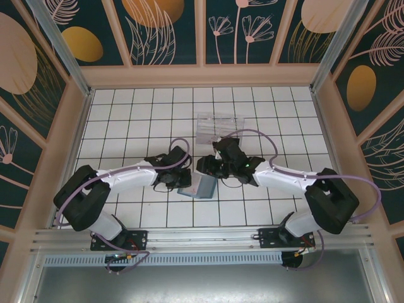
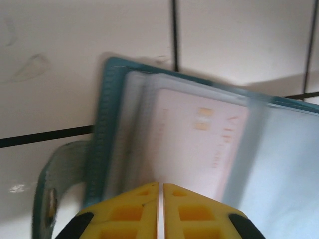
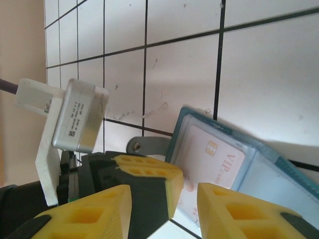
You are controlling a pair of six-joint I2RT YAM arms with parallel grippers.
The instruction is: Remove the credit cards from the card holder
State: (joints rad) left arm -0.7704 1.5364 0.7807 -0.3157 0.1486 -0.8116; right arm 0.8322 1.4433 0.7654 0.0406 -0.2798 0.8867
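Left gripper (image 2: 159,199): pads together, hairline slit between; tips over near edge of card holder (image 2: 105,129); pinch on it not discernible.
Right gripper (image 3: 164,211): jaws wide apart, nothing held; holder just ahead of the gap.
Card holder count: 1, lying open on tiles (image 1: 126,113), between both grippers.
Credit card (image 2: 194,144) count: 1 visible, pale, "VIP" lettering, sleeved in holder directly ahead of left jaws.

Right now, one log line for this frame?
left fingers: closed at card holder edge | right fingers: open, by card holder | VIP card: inside card holder, not out
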